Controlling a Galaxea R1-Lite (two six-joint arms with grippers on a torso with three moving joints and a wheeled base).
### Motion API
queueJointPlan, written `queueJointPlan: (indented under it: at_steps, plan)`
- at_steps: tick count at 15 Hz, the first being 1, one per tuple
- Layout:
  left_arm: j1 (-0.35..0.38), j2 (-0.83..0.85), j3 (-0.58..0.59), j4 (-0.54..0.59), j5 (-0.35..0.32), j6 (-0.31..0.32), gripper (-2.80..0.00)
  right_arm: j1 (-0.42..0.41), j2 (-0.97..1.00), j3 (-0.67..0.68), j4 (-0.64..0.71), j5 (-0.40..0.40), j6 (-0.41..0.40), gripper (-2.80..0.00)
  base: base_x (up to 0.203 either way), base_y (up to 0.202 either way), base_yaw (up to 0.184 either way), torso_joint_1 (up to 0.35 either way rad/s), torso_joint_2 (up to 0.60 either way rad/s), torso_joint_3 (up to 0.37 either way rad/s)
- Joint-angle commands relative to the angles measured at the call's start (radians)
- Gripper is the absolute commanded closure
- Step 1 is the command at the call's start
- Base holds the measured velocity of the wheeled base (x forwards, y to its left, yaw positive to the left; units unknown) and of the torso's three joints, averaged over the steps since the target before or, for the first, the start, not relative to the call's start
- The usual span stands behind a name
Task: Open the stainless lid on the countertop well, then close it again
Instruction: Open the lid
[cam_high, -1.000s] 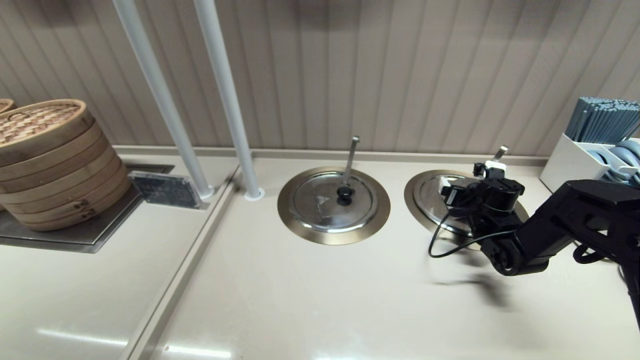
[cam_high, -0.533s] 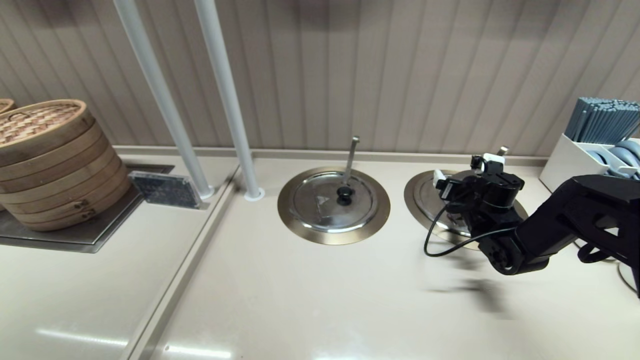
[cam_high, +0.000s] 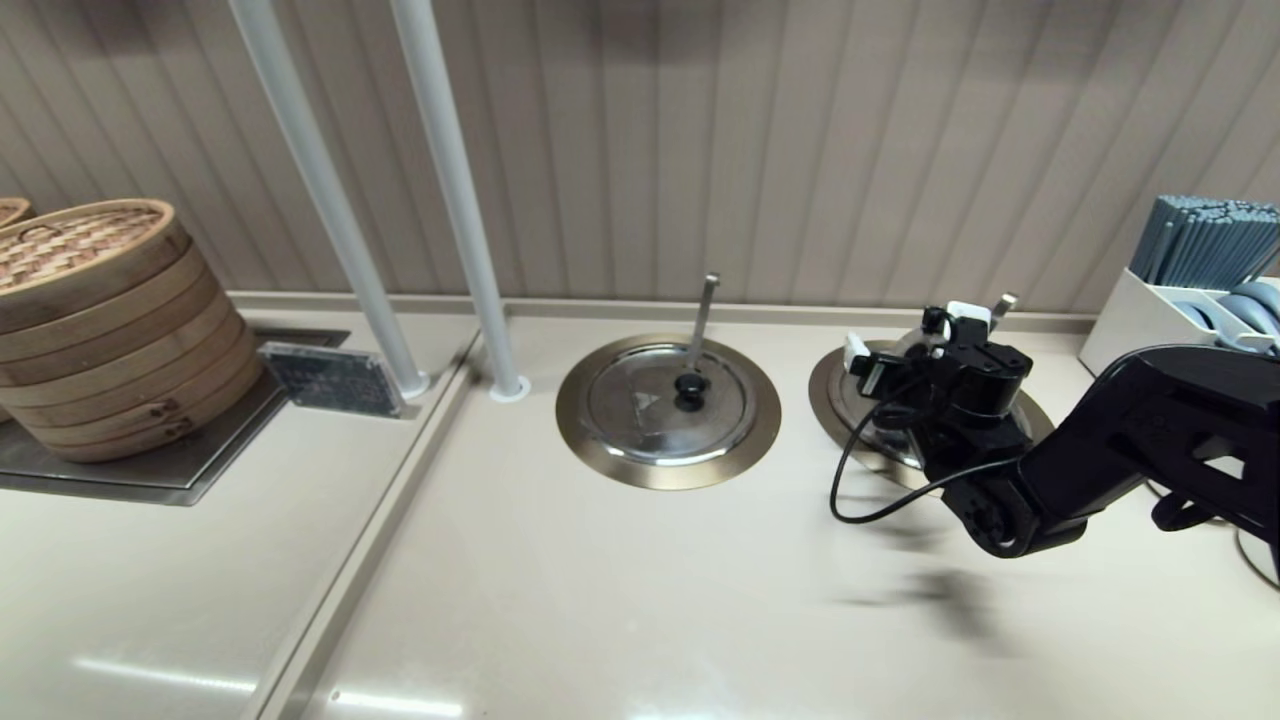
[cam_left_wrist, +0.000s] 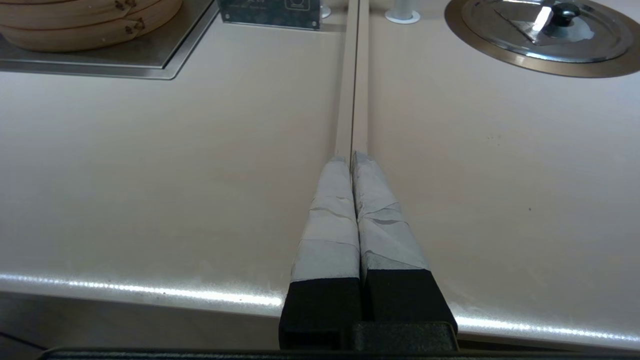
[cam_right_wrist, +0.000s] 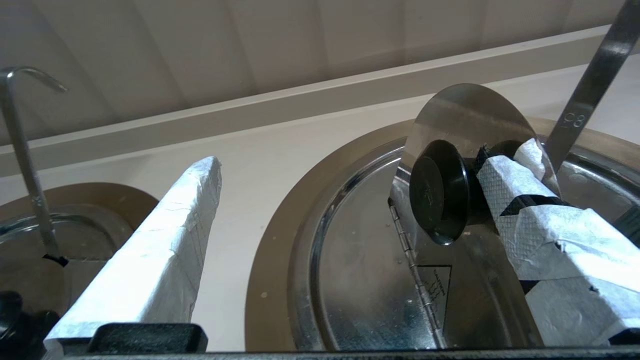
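Observation:
The stainless lid (cam_right_wrist: 360, 280) sits in the right-hand countertop well, inside the brass-coloured rim ring (cam_high: 830, 385). Its hinged flap (cam_right_wrist: 465, 115) stands tilted up, with the black knob (cam_right_wrist: 440, 192) facing sideways. The ladle handle (cam_right_wrist: 592, 80) leans diagonally behind it. My right gripper (cam_high: 910, 335) hovers over this lid and is open. One taped finger (cam_right_wrist: 520, 185) rests behind the knob against the raised flap, and the other finger (cam_right_wrist: 170, 240) stands far off. In the head view the arm hides most of the lid. My left gripper (cam_left_wrist: 351, 157) is shut and empty, low over the counter's front edge.
The twin lid (cam_high: 668, 400), with its near-vertical ladle handle (cam_high: 703, 315), lies closed to the left. Two white poles (cam_high: 455, 200) rise at the back. Bamboo steamers (cam_high: 100, 330) stand far left. A white holder with chopsticks (cam_high: 1190, 290) stands far right.
My right gripper has moved left and slightly up over the right well. The lid's flap with the knob has come up with it.

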Motion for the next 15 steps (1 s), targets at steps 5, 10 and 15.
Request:
queueJointPlan:
  at_steps: [5,10,15]
  plan:
    - [0.0,0.0,0.0,0.0,0.001,0.0,0.0,0.057,-0.047,0.05,-0.01,-0.004,0.002,-2.8,0.0,0.0,0.0,0.0,0.0,0.0]
    - [0.0,0.0,0.0,0.0,0.001,0.0,0.0,0.134,-0.174,0.124,-0.006,-0.002,0.028,-2.8,0.0,0.0,0.0,0.0,0.0,0.0]
    - [0.0,0.0,0.0,0.0,0.001,0.0,0.0,0.143,-0.281,0.144,0.021,0.001,0.034,-2.8,0.0,0.0,0.0,0.0,0.0,0.0]
